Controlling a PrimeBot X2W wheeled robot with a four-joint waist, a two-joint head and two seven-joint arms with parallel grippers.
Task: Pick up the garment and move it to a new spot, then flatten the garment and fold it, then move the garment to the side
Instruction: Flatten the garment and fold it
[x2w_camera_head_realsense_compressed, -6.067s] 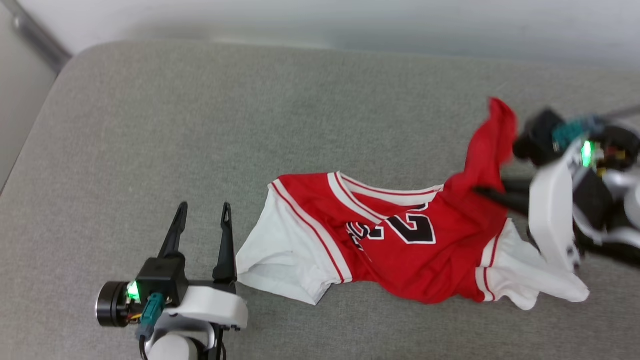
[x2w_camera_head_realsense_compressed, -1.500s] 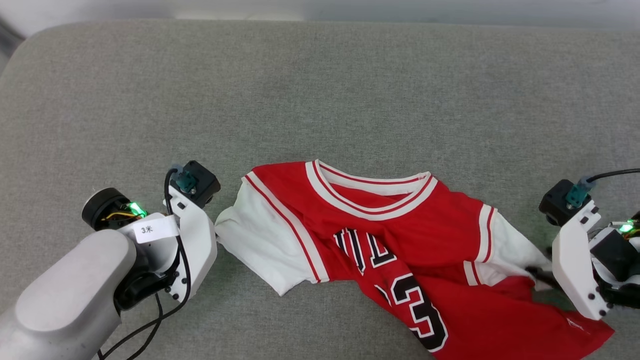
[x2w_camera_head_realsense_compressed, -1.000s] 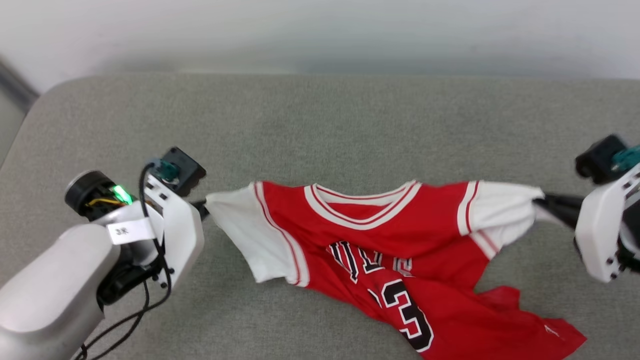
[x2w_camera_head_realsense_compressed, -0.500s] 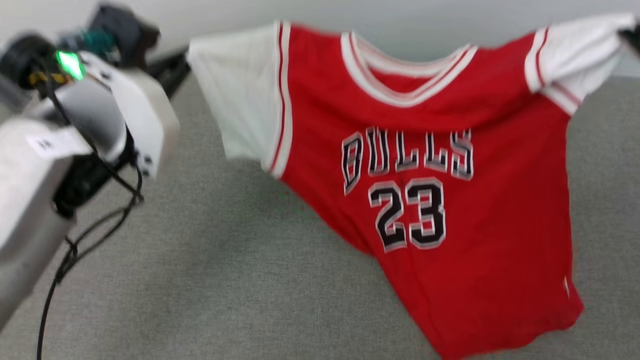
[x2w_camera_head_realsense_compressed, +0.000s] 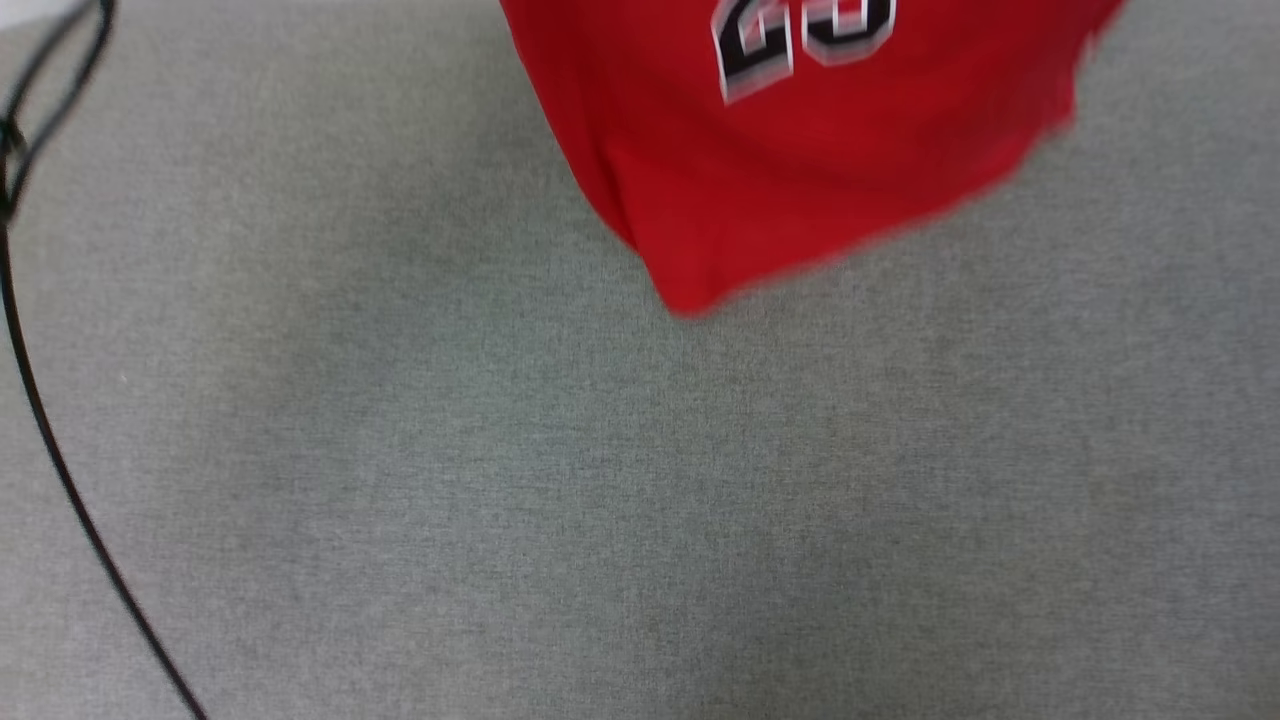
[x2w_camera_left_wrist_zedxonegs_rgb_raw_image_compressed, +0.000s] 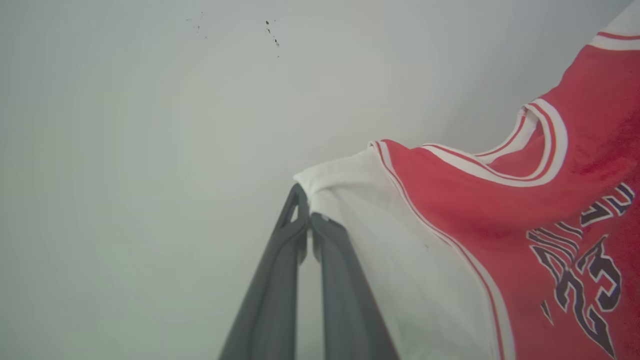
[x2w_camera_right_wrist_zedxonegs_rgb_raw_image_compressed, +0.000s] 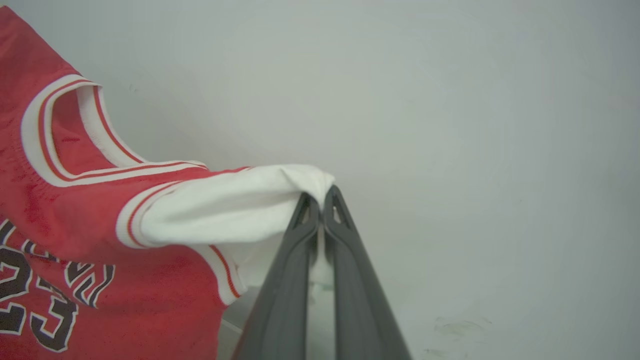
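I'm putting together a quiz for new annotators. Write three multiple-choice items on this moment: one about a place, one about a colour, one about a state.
1. Where does the left gripper hold the garment?
A. the tip of a white sleeve
B. the collar
C. the bottom hem

2. What colour is the padded surface under the garment?
A. blue
B. brown
C. grey

3. How do the right gripper's jaws stand?
A. wide open
B. shut on the other white sleeve
C. shut on nothing

Answers:
1 A, the left wrist view shows the jaws pinching the sleeve's tip.
2 C, the head view shows grey fabric below the hanging garment.
3 B, the right wrist view shows white cloth bunched between the closed jaws.
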